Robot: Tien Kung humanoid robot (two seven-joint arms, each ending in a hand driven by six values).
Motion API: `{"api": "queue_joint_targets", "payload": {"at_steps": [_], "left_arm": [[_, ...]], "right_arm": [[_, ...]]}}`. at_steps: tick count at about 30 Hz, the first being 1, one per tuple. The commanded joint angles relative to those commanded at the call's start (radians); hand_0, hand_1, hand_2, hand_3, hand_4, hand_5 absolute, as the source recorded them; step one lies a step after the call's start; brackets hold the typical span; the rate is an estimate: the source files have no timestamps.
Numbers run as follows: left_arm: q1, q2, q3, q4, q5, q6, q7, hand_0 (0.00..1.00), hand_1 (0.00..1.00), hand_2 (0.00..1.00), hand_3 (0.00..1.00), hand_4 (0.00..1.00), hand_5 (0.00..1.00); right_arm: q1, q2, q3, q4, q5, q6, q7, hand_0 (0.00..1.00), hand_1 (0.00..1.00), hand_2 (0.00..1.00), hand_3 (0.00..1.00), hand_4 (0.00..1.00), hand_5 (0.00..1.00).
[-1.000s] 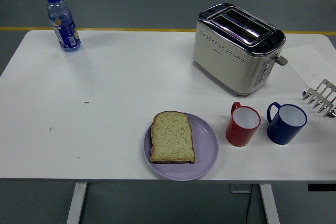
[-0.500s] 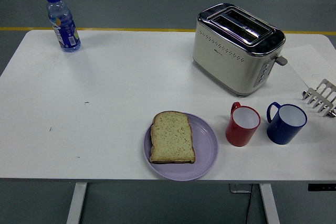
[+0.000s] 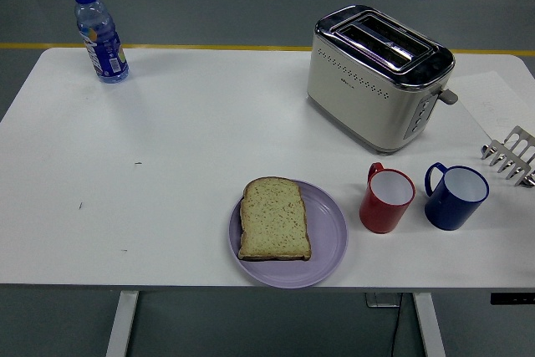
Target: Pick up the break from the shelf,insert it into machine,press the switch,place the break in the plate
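A slice of bread (image 3: 273, 218) lies flat on a lilac plate (image 3: 330, 240) near the table's front edge. The cream and chrome toaster (image 3: 376, 75) stands at the back right, its two slots holding nothing visible and its lever (image 3: 449, 96) up on the right end. A metal toast rack (image 3: 512, 156) sits at the right edge, partly cut off by the picture. Neither of my hands shows in the head view.
A red mug (image 3: 386, 199) and a blue mug (image 3: 455, 196) stand side by side right of the plate. A water bottle (image 3: 100, 36) with a blue cap stands at the back left corner. Cables lie on the floor beyond the table.
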Motion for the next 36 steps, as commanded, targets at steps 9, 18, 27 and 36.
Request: {"api": "queue_joint_targets", "payload": {"at_steps": [9,18,27,36], "left_arm": [[-0.008,0.000,0.006,0.000,-0.006,-0.002,0.000,0.597,0.457,0.452,0.548,0.279,0.941],[-0.013,0.000,0.003,0.000,-0.004,-0.003,0.001,0.597,0.457,0.453,0.548,0.280,0.941],[-0.019,0.000,0.005,0.000,-0.009,-0.002,0.002,0.597,0.457,0.453,0.549,0.281,0.942],[-0.016,0.000,0.000,0.000,-0.002,-0.003,0.001,0.597,0.458,0.453,0.549,0.285,0.946]], "right_arm": [[0.003,0.004,-0.003,-0.001,0.002,0.002,-0.002,0.666,0.629,0.668,0.616,0.520,0.247],[0.009,0.006,-0.005,-0.003,0.008,0.003,-0.001,0.666,0.630,0.668,0.614,0.519,0.253],[0.016,0.009,-0.001,-0.004,0.011,0.002,0.000,0.666,0.630,0.668,0.616,0.519,0.257],[0.012,0.010,-0.008,-0.007,0.015,0.001,0.003,0.666,0.630,0.671,0.659,0.518,0.260]]}}
